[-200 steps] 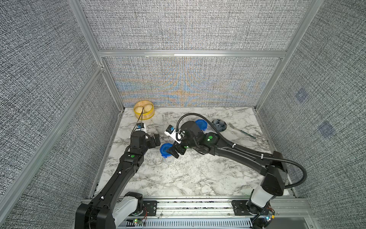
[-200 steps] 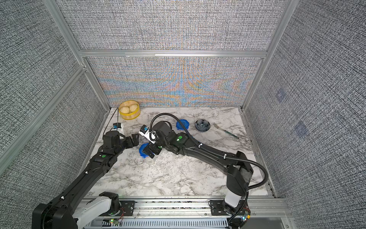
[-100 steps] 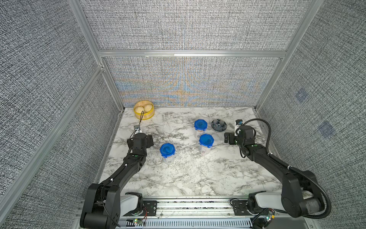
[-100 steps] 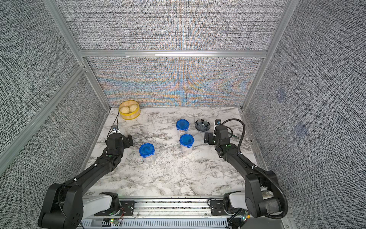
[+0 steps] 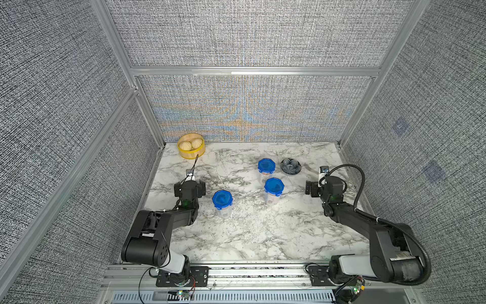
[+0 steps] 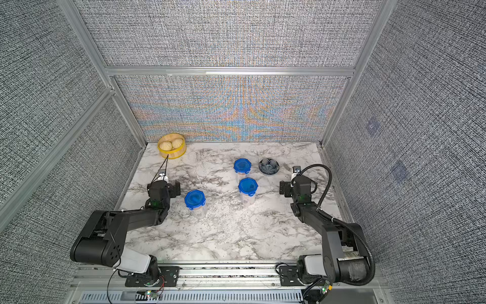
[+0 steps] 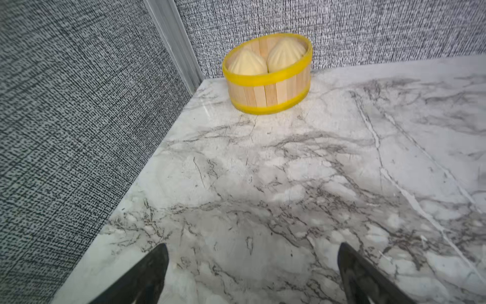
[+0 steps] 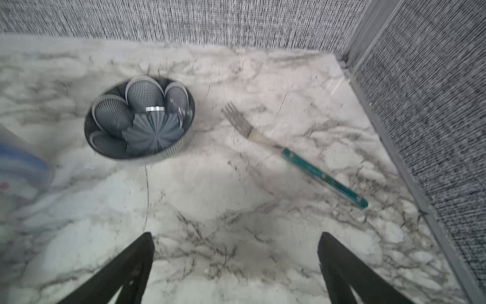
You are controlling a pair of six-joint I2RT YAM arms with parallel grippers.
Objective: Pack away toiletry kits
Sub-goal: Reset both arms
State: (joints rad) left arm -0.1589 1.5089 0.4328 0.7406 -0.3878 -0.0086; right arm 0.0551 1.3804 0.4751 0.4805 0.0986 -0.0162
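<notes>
No legible text, number, brand or sign in any view; fork lying ahead of the right gripper has pale specks along its green handle, blurred, unreadable; cup off to that gripper's inboard side shows a red fleck, also too blurred to read.

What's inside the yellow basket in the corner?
Two pale buns sit side by side inside the yellow basket. They fill most of it, so anything underneath them is covered and cannot be seen.
</notes>
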